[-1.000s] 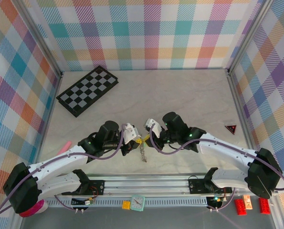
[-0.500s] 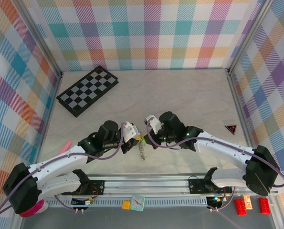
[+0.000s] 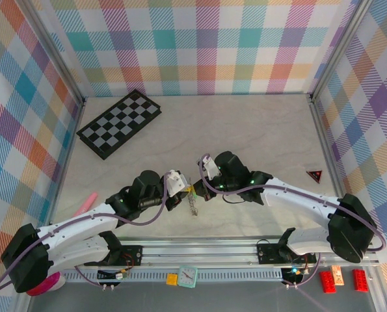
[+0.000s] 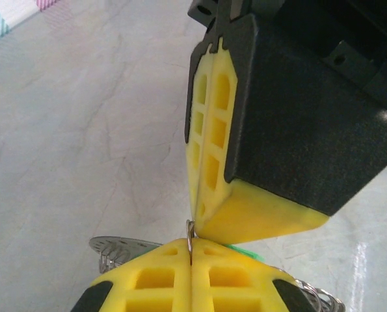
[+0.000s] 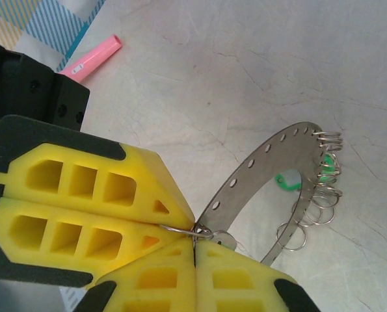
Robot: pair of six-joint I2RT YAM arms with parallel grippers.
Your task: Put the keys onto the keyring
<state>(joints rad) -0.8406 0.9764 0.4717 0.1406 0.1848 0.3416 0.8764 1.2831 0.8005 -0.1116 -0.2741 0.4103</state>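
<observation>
At about 9 o'clock on the pale marbled worktop lies a pink plastic marker pen, near the left wall. Further back, at about 10 o'clock from the tools, a black and grey folding chessboard lies flat and a little turned.

The left tool is at the middle of the worktop and points towards 3 o'clock. Its yellow foam pads are pressed fully together, with no gap between them. In the left wrist view a thin wire loop comes out of the seam between these pads, so this tool grips the keyring by that loop.

The keyring is a large grey metal ring made of a flat band with punched holes, and small wire loops hang along its rim. It is between the two tools, and the rest of it curves away from the pads towards 1 o'clock in the right wrist view. The keys show as small mint-green heads among the wire loops at the far side of the band. I cannot tell how they are attached.

The right tool points towards 8 o'clock and meets the left tool tip to tip. Its yellow pads are also closed tight, and the same wire loop, with the end of the band, sits in their seam.

At 3 o'clock, well apart from the tools, a small red and black triangle lies beside the right wall.
</observation>
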